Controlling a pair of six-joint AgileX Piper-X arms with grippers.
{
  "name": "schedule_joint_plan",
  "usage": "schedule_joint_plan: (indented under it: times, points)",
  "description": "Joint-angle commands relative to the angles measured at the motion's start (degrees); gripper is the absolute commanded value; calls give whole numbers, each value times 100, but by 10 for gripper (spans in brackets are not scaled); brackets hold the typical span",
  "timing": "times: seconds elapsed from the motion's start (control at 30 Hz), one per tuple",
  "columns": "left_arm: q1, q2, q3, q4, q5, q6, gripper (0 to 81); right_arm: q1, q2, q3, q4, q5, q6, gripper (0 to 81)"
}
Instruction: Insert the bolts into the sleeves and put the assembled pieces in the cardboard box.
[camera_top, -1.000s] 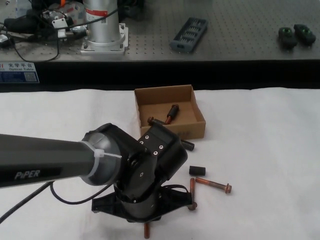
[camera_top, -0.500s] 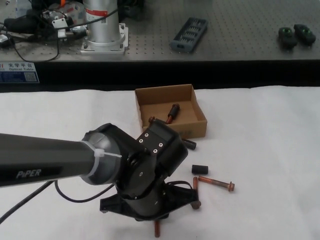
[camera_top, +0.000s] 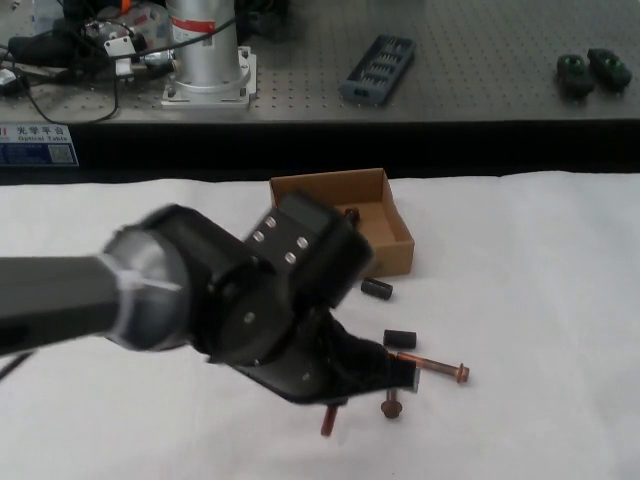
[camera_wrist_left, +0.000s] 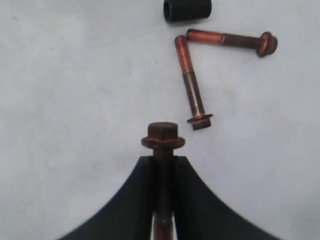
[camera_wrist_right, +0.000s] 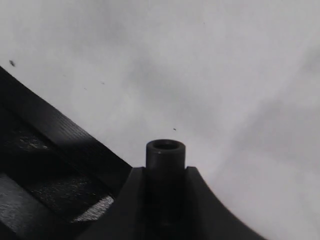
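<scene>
Item: left hand (camera_wrist_left: 162, 162), pinched on a bolt (camera_wrist_left: 163, 136) and, since a second ago, risen off the table (camera_wrist_left: 75, 75) with it (head outward), ready, I judge, for the sleeve (camera_wrist_right: 165, 150) clamped in the right hand (camera_wrist_right: 165, 172); cardboard box (camera_top: 392, 252) waiting just beyond.

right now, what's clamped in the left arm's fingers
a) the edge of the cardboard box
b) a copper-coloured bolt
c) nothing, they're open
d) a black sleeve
b: the left wrist view shows the left arm's fingers shut on a copper-coloured bolt, its hex head sticking out past them. The black sleeve sits in the right arm's fingers instead.
</scene>
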Motion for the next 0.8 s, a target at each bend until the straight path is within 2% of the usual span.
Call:
schedule_joint_plan:
  times: [0.0, 0.17, 0.37, 0.47, 0.57, 0.77]
  points:
    - [76, -238, 55, -29, -57, 184, 27, 6, -54, -10, -239, -604, 173, 27]
    - [464, -938, 621, -700, 694, 189, 43, 6, -23, -10, -1170, -1493, 507, 27]
    - [1193, -1816, 1516, -2044, 2533, 73, 91, 6, 347, -10, -2192, -2486, 613, 27]
    - [1447, -2147, 1801, -2762, 3300, -123, 74, 70, 662, -10, -2739, -2925, 873, 27]
    - [1606, -2365, 1893, -3347, 3560, -450, 74, 374, 980, -10, -3339, -3182, 1227, 27]
    - [1775, -2425, 1890, -4768, 4054, -1085, 74, 1243, 1458, -10, -4551, -3196, 1884, 27]
